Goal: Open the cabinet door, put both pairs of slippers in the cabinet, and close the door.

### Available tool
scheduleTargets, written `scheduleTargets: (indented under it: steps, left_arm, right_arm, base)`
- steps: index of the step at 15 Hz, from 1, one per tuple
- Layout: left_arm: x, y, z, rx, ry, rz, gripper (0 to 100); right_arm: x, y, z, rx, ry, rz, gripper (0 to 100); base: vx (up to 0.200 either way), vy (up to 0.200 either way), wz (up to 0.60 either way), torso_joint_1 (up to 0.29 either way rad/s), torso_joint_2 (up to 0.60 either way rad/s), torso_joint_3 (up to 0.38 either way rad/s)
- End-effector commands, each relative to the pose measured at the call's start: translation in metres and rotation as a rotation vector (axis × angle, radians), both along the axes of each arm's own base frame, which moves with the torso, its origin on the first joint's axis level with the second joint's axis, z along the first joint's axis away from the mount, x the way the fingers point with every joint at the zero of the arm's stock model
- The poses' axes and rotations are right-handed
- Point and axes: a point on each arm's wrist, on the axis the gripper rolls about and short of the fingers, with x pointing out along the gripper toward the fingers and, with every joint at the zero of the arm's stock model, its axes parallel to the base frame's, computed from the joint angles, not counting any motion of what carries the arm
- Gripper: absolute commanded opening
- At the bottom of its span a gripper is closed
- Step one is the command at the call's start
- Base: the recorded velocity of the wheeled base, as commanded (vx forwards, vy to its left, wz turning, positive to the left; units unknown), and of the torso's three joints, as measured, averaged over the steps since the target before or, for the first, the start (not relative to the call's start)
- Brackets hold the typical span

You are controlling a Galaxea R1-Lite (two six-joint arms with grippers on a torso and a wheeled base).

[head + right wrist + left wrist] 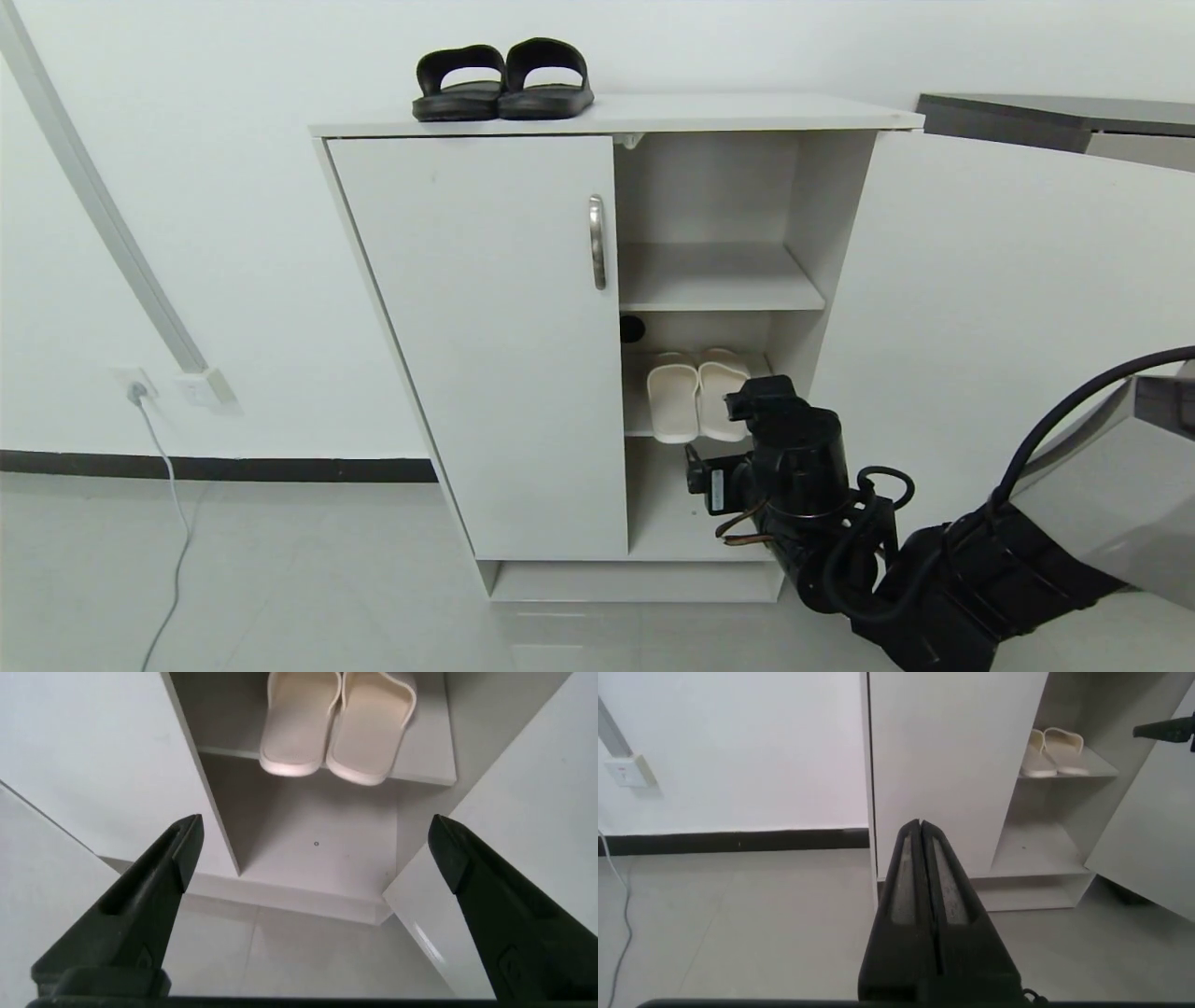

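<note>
White wall (215, 243), black skirting (215, 466), glossy grey floor tiles (308, 579)

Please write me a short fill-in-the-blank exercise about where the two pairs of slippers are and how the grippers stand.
1. The black slippers lie on ____ of the cabinet.
2. The white slippers lie ____ the cabinet.
3. The right gripper is ____.
4. The left gripper is ____.
Missing words: top; inside; open; shut.
</note>
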Motion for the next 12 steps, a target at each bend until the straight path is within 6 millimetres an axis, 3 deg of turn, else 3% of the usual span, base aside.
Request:
scheduleTargets:
  steps: [1,9,12]
  left_arm:
    - [0.0001,0.0,0.0002,-0.001,0.001,0.0,0]
    - [0.0001,0.0,0.0002,-0.003,0.001,0.0,0]
    - [0.0001,0.0,0.0002,-0.001,0.001,-0.002,0]
  right_arm:
    - [-0.0001,-0.0008,0.0008,0.002,-0.001,-0.002,100]
    - [0.0013,-0.0026,-0.001,-0.006,0.003,-0.007,100]
    - [0.0013,-0.0026,-0.001,-0.006,0.003,-0.007,100]
  base:
    - [0.0,0.0,0.0,0.0,0.0,0.0]
    - [0.0,0.0,0.0,0.0,0.0,0.0]
    - [0.0,0.2,0.0,0.005,0.0,0.004]
